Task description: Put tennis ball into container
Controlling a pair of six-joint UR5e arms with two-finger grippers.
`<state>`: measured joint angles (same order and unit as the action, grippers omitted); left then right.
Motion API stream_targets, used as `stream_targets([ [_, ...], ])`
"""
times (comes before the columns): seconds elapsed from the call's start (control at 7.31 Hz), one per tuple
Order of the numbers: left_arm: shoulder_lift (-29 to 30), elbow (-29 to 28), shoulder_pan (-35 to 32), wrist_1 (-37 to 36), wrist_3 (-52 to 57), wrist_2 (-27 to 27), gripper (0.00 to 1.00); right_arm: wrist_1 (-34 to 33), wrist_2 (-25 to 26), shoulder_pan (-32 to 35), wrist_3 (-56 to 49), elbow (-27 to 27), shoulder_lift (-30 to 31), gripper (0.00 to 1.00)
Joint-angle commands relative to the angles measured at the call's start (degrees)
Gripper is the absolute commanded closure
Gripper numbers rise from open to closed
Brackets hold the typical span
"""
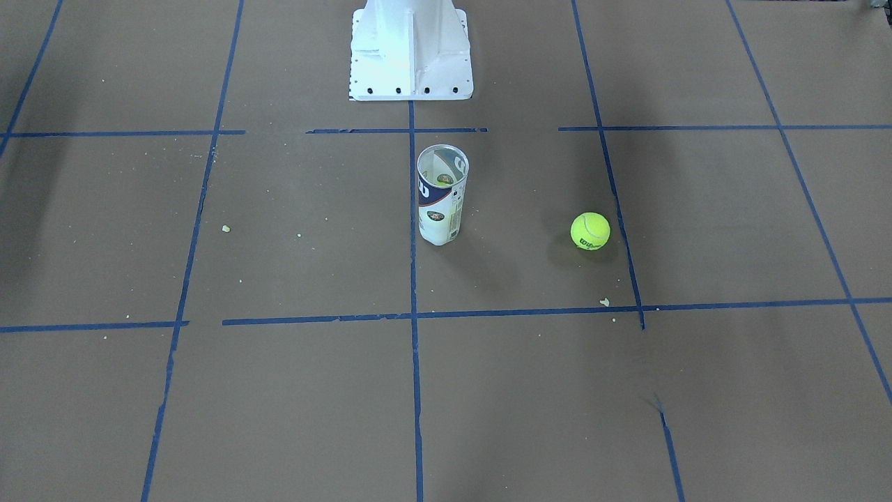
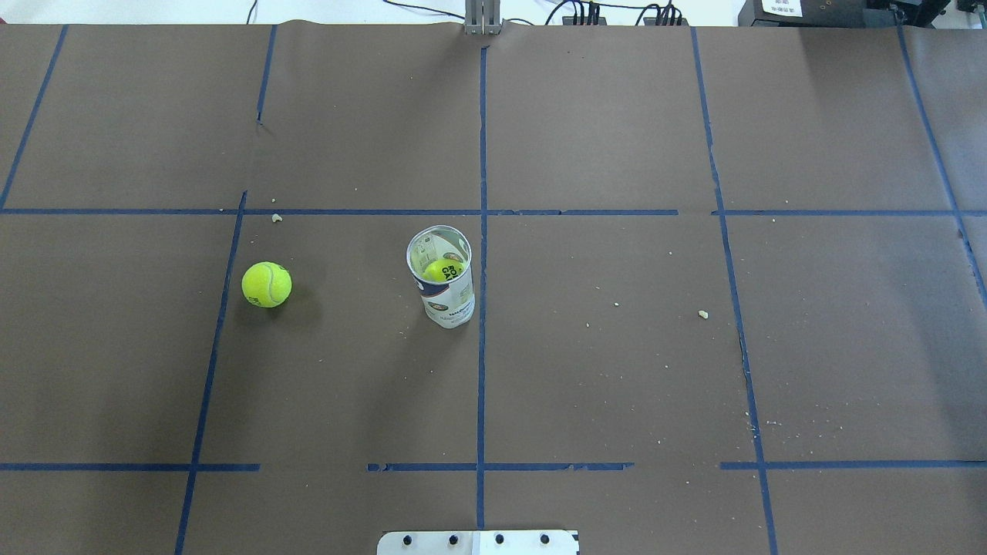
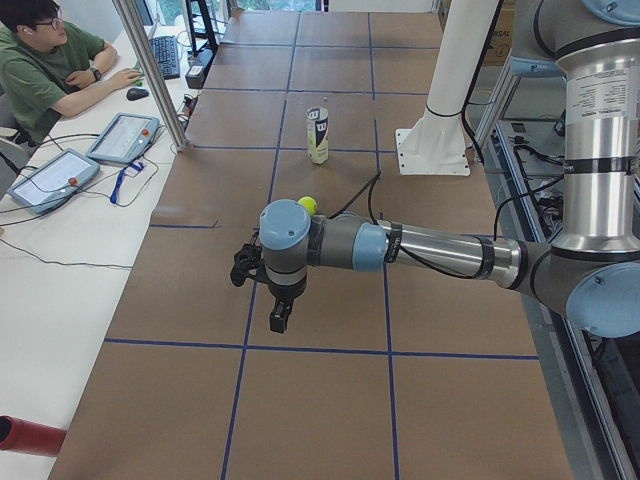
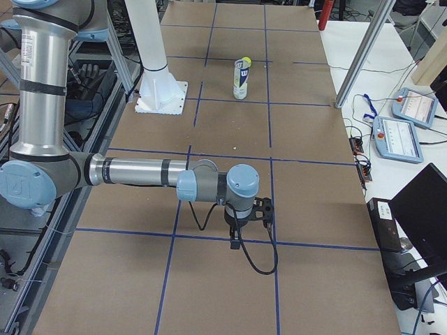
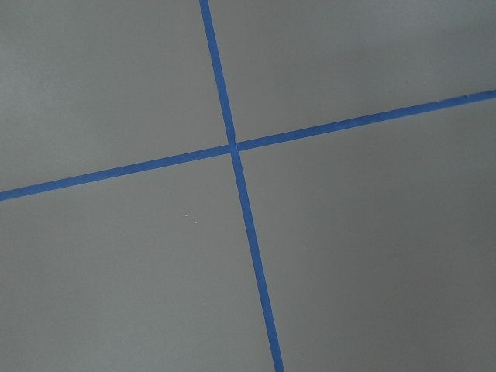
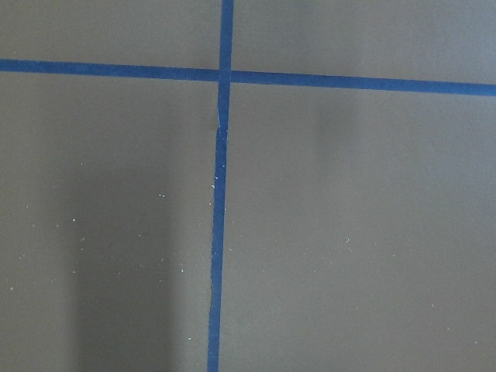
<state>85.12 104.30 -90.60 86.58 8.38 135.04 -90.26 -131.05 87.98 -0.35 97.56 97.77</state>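
The tennis ball (image 2: pixel 266 284) (image 1: pixel 590 231) lies loose on the brown paper, on the robot's left of the container (image 2: pixel 441 277) (image 1: pixel 441 196). The container stands upright and open-topped near the table's middle. Inside it shows a yellow-green round shape with dark print. In the exterior left view the ball (image 3: pixel 308 205) peeks out behind the near arm, whose left gripper (image 3: pixel 278 320) points down well short of it. The right gripper (image 4: pixel 235 241) hangs over the table far from the container (image 4: pixel 241 79). For either gripper I cannot tell whether it is open or shut. Both wrist views show only paper and tape.
Blue tape lines (image 2: pixel 482 231) divide the brown table cover into squares. The robot's white base plate (image 1: pixel 411 56) stands behind the container. An operator (image 3: pixel 45 65) sits at a side desk with tablets. Small crumbs (image 2: pixel 702 314) dot the paper.
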Motion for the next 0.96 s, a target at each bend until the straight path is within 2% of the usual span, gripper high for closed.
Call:
stream_targets([
  [0.0,2.75,-1.02,-0.01,0.34,-0.64,0.04,0.00,0.00,0.00,0.00,0.00,0.00,-0.03,0.00],
  [0.41,7.15,-1.90,-0.01,1.56,0.23,0.39,0.00,0.00,0.00,0.00,0.00,0.00,0.06,0.00],
  [0.68,6.81,-3.49,0.25,11.28,-0.64,0.31,0.00,0.00,0.00,0.00,0.00,0.00,-0.03,0.00],
  [0.82,6.98,-3.14,2.08,12.89,-4.39,0.57,0.00,0.00,0.00,0.00,0.00,0.00,0.06,0.00],
])
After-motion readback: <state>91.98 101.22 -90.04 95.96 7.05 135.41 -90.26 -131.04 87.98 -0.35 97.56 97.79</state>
